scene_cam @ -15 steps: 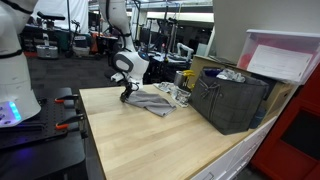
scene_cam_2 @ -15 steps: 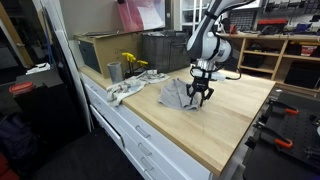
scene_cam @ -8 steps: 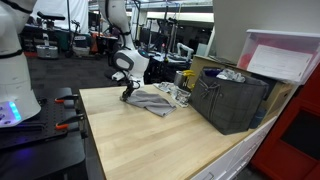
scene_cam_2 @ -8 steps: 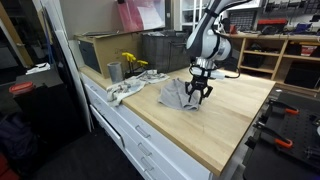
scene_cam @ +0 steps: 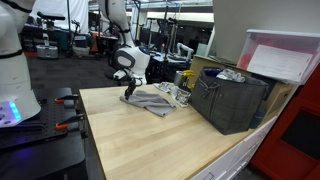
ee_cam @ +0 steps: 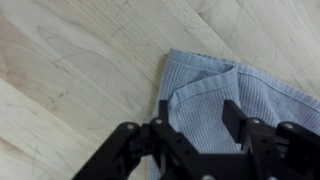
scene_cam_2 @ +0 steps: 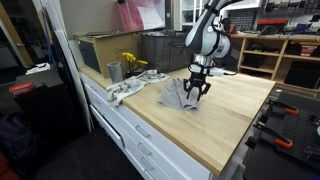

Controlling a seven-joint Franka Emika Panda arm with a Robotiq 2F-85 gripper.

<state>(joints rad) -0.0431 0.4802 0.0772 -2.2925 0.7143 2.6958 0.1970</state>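
This is looking like a robotics lab: a white robot body [scene_cam: 12, 60] is standing beside the pale wooden workbench [scene_cam: 150, 140], and wooden shelves [scene_cam_2: 285, 55] are holding tools and equipment.

Light wooden workbench [scene_cam_2: 228, 125], grey folded cloth [scene_cam_2: 176, 94] flat on it, pale rag [scene_cam_2: 128, 90], metal cup [scene_cam_2: 114, 72], dark crate [scene_cam: 230, 100].

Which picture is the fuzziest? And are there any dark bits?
Wrist view: fuzziest up close, where the gripper is a dark blur, though the cloth weave and table grain show fairly well. In both exterior views: small and grainy. In an exterior view the left side is in deep shadow; in an exterior view a blue light glows.
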